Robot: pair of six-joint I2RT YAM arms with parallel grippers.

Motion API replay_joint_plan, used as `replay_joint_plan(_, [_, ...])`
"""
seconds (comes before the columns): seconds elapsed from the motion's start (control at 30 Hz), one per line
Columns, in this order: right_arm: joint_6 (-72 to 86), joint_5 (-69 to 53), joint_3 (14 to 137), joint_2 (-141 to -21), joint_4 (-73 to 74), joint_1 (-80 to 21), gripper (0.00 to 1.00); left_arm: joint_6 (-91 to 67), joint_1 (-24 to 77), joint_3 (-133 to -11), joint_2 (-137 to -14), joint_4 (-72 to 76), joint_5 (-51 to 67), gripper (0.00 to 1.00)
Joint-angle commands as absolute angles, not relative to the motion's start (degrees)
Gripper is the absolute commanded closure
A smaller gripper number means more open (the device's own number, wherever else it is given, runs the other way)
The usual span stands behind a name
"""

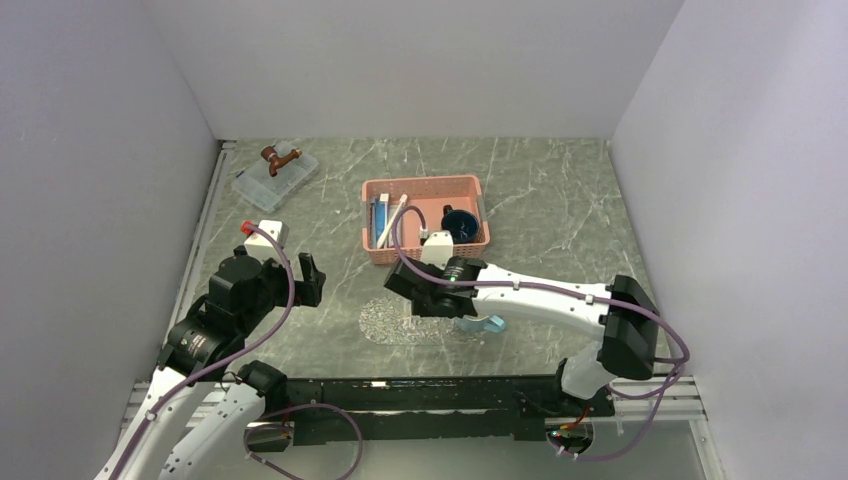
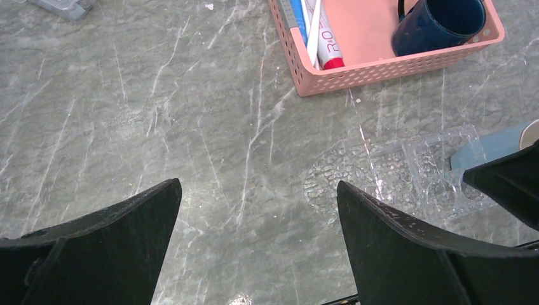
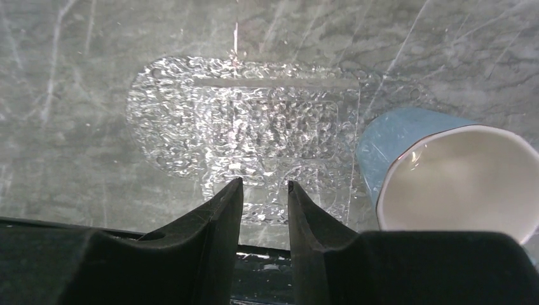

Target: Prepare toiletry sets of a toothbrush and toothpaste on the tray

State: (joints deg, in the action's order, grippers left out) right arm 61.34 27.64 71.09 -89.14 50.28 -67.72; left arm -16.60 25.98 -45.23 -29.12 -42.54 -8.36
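Observation:
The clear bumpy tray [image 1: 395, 322] lies near the front edge of the table, with a clear divided holder on it and a light blue mug [image 1: 489, 323] at its right end. My right gripper [image 3: 265, 184] hovers over the tray [image 3: 241, 127], jaws a little apart and empty, the mug [image 3: 445, 171] just to its right. A whitish toothbrush [image 2: 313, 28] and a toothpaste tube with a red cap [image 2: 328, 47] lie in the pink basket [image 2: 381, 70]. My left gripper [image 2: 257, 184] hangs wide open over bare table left of the tray [image 2: 381, 171].
The pink basket [image 1: 425, 188] stands behind the tray and also holds a dark blue mug [image 1: 460, 222]. A clear lidded box [image 1: 275, 178] with a brown object on it sits at the back left. White walls close in both sides.

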Motion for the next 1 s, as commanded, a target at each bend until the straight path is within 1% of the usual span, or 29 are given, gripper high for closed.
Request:
replay_joint_plan(0.0, [59.29,31.81,75.23,-86.03,51.71,-67.96,0.65,-16.19,26.02,-45.44,-28.92,-41.13,-8.70,0.01])
replay_joint_plan(0.17, [54.76,34.70,79.71,-86.67,53.01,-67.36,0.64,-16.06,26.02,-45.53,-28.95,-41.12,-8.49,0.01])
replay_joint_plan(0.37, [48.04,33.85,81.97,-86.29,50.20,-63.55,0.65,-16.00,26.04,-45.45,-28.30,-40.85,-7.65,0.01])
replay_joint_plan(0.77, [34.23,27.03,80.73,-83.86,43.83,-48.99,0.65,-15.60,26.02,-45.08,-28.60,-39.30,-5.29,0.01])
replay_joint_plan(0.97, [28.32,22.41,82.09,-86.26,40.99,-42.54,0.65,-16.00,26.03,-45.54,-30.47,-39.85,-6.12,0.01])
